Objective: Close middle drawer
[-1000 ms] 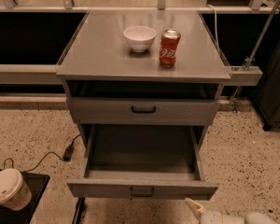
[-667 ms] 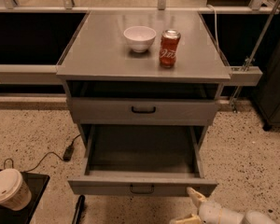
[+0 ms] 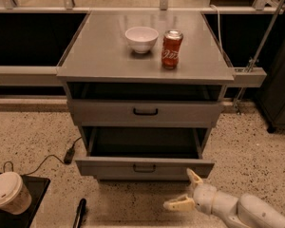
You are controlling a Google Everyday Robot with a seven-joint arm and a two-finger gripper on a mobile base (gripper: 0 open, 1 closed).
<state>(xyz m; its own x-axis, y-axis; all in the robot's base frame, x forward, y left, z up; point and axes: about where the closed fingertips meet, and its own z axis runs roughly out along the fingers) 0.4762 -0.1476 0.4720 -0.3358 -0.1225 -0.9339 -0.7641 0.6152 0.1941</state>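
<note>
Since a second ago the middle drawer [image 3: 109, 167] has slid part of the way back into the cabinet, so less of its dark inside shows, and the gripper [image 3: 177, 188] has come further in from the lower right corner. Now the drawer is partly pulled out, its flat grey front panel forward of the upper drawer front [image 3: 190, 113] above it, with the small dark bar handle [image 3: 144, 167] at the centre of the panel. The gripper sits low, just in front of the panel's right end, on a pale arm that runs off the lower right. Its two cream fingers [image 3: 195, 177] are spread wide and grasp nothing. One points up past the panel's lower edge, its tip in view against the panel's face; whether it touches I cannot tell. The other points left over the speckled floor [image 3: 256, 151]. On the grey bench [image 3: 95, 56] that tops the cabinet stand a white bowl [image 3: 141, 38] and, just to its right, an upright red soda can [image 3: 172, 49], near each other but apart. At the lower left a lidded paper cup [image 3: 7, 194] rests on a dark tray [image 3: 35, 194]. A black cable [image 3: 69, 154] lies on the floor left of the cabinet.
</note>
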